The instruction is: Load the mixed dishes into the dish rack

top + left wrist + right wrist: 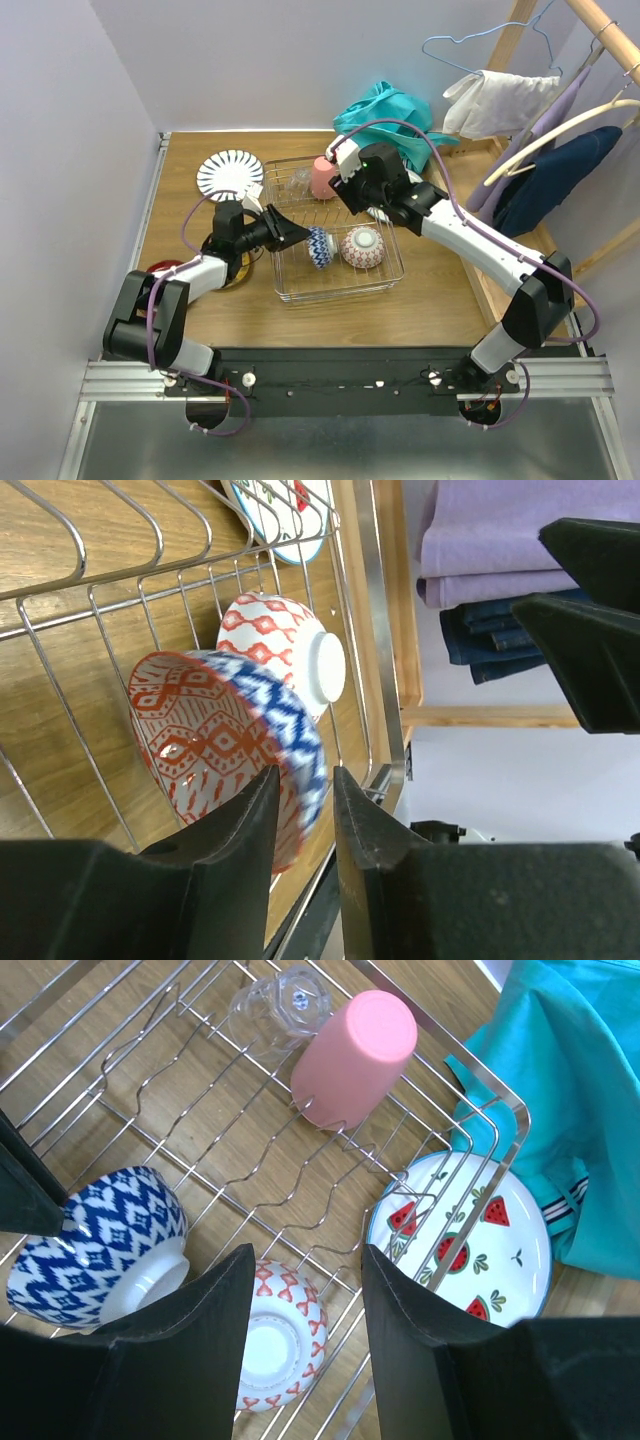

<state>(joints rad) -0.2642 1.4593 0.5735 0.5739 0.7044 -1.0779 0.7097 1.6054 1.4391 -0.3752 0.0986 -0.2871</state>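
Your blue bowl (225, 745), blue zigzag outside and red diamonds inside, is tipped on its side on the grid bottom of the dish rack (295, 280), its open mouth turned toward your left gripper (305, 772). That gripper's two fingers are slightly open around the bowl's rim, one pad inside the wall and one outside. Just past the bowl, on the side away from those fingers, the red-patterned bowl (280, 645) sits upside down in the same rack, foot ring up. The two are close side by side, but you cannot tell whether they touch.

Your right gripper (307, 1255) hangs above the middle of the rack, fingers partly open with nothing between them. Below and ahead of it the pink cup (355, 1055) lies tilted among the wire pegs, and the clear glass (280, 1000) sits just beside the cup, farther from the fingers. To the outer side of the right finger, the watermelon plate (465, 1245) leans at the rack's corner, near a teal cloth (570, 1110) that lies outside the wire.

Behind your left gripper, outside the rack, the blue-striped plate (230, 175) rests flat on the table (440, 300). Under the left forearm you can see a gold saucer (238, 276), partly hidden, and a red saucer (160, 268) beside the elbow.
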